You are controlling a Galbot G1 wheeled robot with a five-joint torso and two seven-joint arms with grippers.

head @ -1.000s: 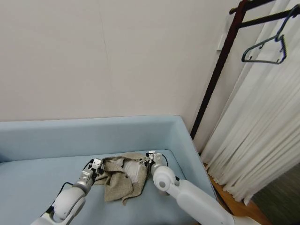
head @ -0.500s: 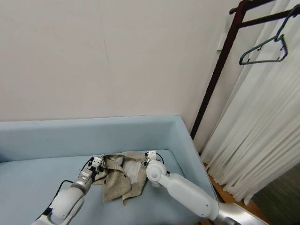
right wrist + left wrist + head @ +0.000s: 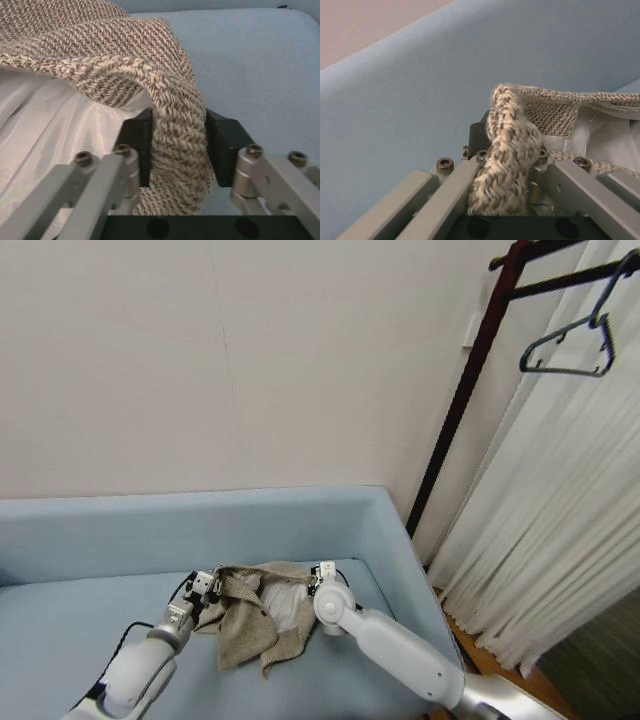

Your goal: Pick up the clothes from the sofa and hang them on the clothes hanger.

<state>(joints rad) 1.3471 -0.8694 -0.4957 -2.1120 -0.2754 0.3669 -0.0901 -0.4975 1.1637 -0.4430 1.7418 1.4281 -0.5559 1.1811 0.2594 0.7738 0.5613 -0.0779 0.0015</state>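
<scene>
Left gripper (image 3: 205,584): jaws clamped on rolled knit edge at garment's left end. Right gripper (image 3: 320,576): pads closing on same thick edge at right end. Beige knit sweater (image 3: 250,628) (white lining showing inside) lies bunched on blue sofa (image 3: 80,620) seat, spanning between grippers, long axis left-right. Hanger (image 3: 565,345) on dark rack (image 3: 470,380), high and well to right; right arm nearer.

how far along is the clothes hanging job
Grasp looks nearly done: left claw is shut and right claw still closing on an edge of the knit garment. It lies on the sofa, not yet lifted. Left: carrying it to the bare hanger.
</scene>
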